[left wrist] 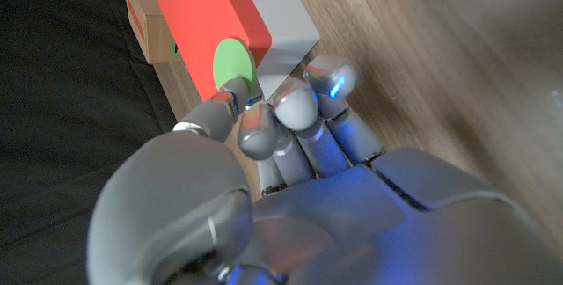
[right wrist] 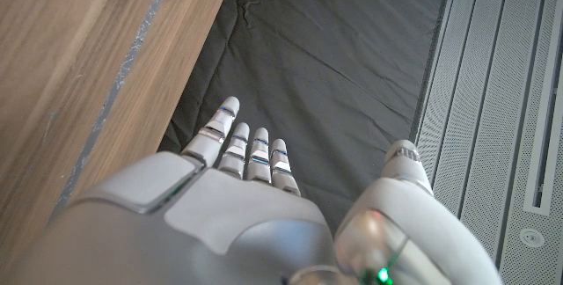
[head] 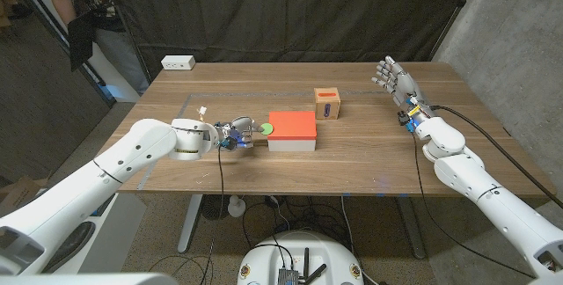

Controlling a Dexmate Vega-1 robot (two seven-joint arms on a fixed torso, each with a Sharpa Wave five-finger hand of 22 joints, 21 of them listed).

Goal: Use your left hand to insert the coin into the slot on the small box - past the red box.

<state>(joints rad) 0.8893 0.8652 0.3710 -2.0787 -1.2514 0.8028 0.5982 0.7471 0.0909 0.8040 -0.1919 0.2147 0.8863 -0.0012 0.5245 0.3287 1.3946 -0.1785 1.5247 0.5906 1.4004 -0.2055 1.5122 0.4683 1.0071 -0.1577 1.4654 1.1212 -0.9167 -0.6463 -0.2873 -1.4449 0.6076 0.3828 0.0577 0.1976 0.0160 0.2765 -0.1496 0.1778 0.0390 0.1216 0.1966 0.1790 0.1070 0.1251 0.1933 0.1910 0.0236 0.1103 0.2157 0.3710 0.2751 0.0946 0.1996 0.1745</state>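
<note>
At the red box's left edge, the left robot hand pinches the green coin.

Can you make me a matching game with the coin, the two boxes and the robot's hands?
Things:
1. coin
2. red box
3. small box
4. right hand

Descriptions:
A. brown, with a slot on top
B. open, holding nothing
C. green, pinched by the left hand
D. red on top, pale sides

Pairs: 1-C, 2-D, 3-A, 4-B
</note>
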